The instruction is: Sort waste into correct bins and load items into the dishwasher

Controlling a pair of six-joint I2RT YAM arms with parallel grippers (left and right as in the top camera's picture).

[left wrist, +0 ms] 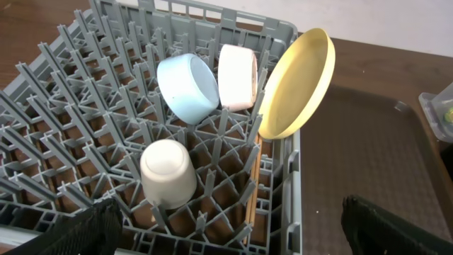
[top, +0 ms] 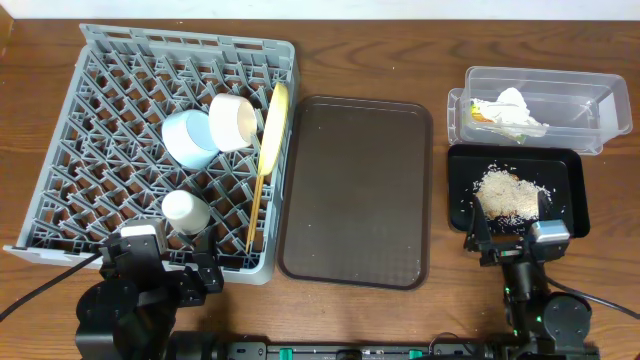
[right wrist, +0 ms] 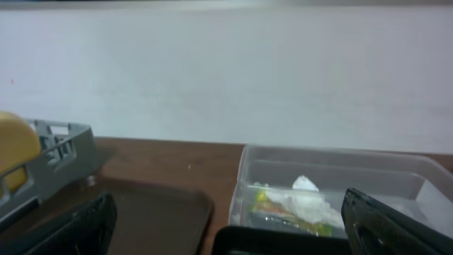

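Observation:
The grey dish rack (top: 110, 110) holds the light blue bowl (top: 188, 138), the white bowl (top: 232, 121), the yellow plate (top: 273, 125) on edge, the upturned white cup (top: 184, 211) and the chopsticks (top: 256, 205). The same things show in the left wrist view: rack (left wrist: 64, 92), blue bowl (left wrist: 186, 88), white bowl (left wrist: 237, 76), plate (left wrist: 297, 83), cup (left wrist: 168, 172), chopsticks (left wrist: 252, 191). The clear tub (top: 570, 100) holds the napkin (top: 512, 108) and the wrapper (top: 483, 115). The black tray (top: 565, 175) holds the crumbs (top: 507, 195). My left gripper (left wrist: 230, 234) and right gripper (right wrist: 226, 227) are open and empty at the table's near edge.
The dark brown serving tray (top: 355, 190) lies bare between the rack and the bins. The right wrist view shows the tub (right wrist: 396, 177) with napkin (right wrist: 311, 202) and wrapper (right wrist: 272, 205), and a white wall behind. Both arm bases stand at the front edge.

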